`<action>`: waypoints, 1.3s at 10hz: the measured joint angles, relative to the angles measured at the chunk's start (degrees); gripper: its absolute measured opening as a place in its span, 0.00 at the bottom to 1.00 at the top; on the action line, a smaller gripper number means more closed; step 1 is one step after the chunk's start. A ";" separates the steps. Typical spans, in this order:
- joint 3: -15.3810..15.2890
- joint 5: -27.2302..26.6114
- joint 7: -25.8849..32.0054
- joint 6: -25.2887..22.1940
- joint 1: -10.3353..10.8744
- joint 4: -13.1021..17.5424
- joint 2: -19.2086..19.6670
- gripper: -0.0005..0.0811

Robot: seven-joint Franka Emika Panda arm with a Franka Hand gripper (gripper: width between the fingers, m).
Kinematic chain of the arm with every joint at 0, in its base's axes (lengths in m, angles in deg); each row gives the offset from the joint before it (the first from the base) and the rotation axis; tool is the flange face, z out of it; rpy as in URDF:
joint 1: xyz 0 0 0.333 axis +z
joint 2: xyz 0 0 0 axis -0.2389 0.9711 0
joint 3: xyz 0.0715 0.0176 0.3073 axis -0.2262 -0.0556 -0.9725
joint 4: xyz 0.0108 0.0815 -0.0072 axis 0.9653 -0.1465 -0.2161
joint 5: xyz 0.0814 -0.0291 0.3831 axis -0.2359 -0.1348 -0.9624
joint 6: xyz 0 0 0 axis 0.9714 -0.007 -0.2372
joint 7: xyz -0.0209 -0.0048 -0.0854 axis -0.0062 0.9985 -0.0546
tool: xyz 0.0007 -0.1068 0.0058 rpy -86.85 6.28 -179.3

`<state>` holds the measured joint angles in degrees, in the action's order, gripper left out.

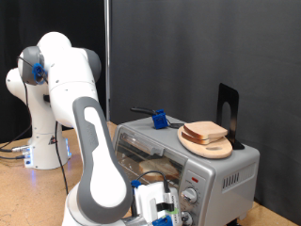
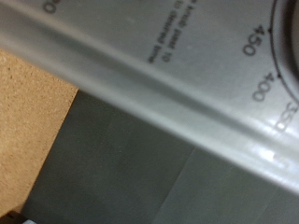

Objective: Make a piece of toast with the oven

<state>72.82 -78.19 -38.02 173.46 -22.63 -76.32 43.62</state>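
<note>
The silver-grey oven [image 1: 221, 174] stands at the exterior view's lower right. A tan shape [image 1: 150, 172] shows behind its glass door; I cannot tell if it is the piece of toast. Two stacked bread slices lie on a round wooden plate [image 1: 214, 148] on top of the oven. My gripper [image 1: 167, 209] is low in front of the oven's control panel, close to the knobs [image 1: 191, 196]. The wrist view shows the panel [image 2: 187, 65] very close, with dial marks 450, 400 and 350 [image 2: 266, 65]. No fingers show there.
A blue object with a dark handle [image 1: 159, 120] and a black upright stand [image 1: 229, 111] sit on the oven's top. The wooden table [image 1: 28, 193] extends to the exterior view's left, with cables by the arm's base [image 1: 42, 151]. A black curtain hangs behind.
</note>
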 joint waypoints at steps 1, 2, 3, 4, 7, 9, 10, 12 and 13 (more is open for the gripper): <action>0.00 0.03 2.77 -0.26 -0.03 0.15 0.09 0.01; -0.06 0.02 6.12 -0.61 -0.11 0.33 0.22 0.01; -0.18 -0.03 9.97 -1.14 -0.26 0.56 0.42 0.01; -0.31 -0.07 13.60 -2.04 -0.48 1.18 0.94 0.01; -1.39 -0.30 23.42 -6.36 -1.86 4.62 3.81 0.01; -2.21 -0.36 29.55 -9.61 -2.70 8.30 6.29 0.01; -2.43 -0.36 31.34 -11.08 -3.00 9.96 7.53 0.01; -2.55 -0.35 32.01 -12.84 -3.23 12.43 9.30 0.01; -2.55 -0.35 32.08 -13.23 -3.24 12.97 9.64 0.01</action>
<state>70.27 -78.54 -5.93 160.23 -25.88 -63.35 53.26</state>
